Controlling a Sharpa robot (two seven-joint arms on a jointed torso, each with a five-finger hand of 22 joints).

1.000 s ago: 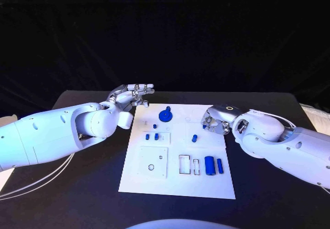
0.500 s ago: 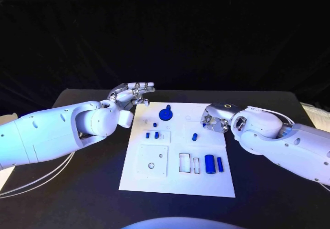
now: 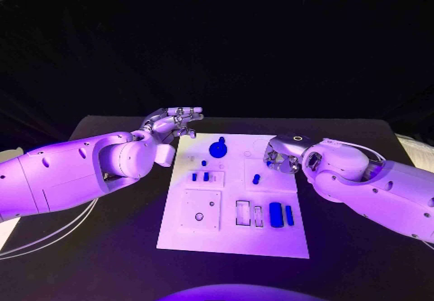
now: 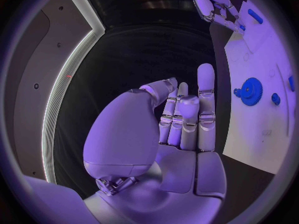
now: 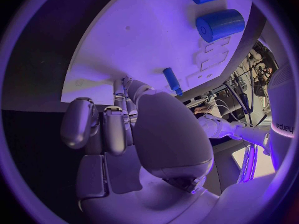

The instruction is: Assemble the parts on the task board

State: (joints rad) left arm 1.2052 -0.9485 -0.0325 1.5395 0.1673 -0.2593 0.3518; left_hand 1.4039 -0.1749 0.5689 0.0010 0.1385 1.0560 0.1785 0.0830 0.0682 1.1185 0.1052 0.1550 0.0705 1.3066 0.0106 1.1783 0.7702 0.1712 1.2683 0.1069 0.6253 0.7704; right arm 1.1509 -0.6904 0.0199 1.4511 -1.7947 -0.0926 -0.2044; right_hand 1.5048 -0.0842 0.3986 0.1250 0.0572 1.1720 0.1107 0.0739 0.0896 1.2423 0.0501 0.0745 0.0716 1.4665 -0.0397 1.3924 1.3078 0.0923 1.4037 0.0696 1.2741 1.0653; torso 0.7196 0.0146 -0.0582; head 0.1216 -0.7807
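Since a second ago the right hand (image 3: 282, 158) has stayed at the right rim of the board (image 3: 233, 241), near the small peg (image 3: 256, 180); the left hand (image 3: 174, 124) has barely moved, and no part has shifted.

Counting from the near edge of the board: two blue cylinders lie side by side at the near right, a thick one (image 3: 275, 215) and a thin one (image 3: 290, 216), just beside two rectangular slots (image 3: 243, 212). Left of these is one raised square plate (image 3: 200, 211) with a ring hole. Further back stand two short pegs (image 3: 200, 177), with the small peg lying off to their right, and one tiny peg (image 3: 204, 163) behind them. Farthest is one blue gear (image 3: 218, 149), sitting on the board.

The right hand rests at the board's right edge, palm down, fingers curled in beneath it. In the right wrist view its fingers (image 5: 93, 122) bend against the white surface close to the peg (image 5: 172, 80), but whether they pinch anything I cannot tell. The left hand hovers off the far left corner of the board, above the desk (image 3: 108, 257), holding nothing; the left wrist view shows its fingers (image 4: 206, 92) raised upright and held close together, the thumb bent inward, with the gear (image 4: 251, 90) well apart from them.
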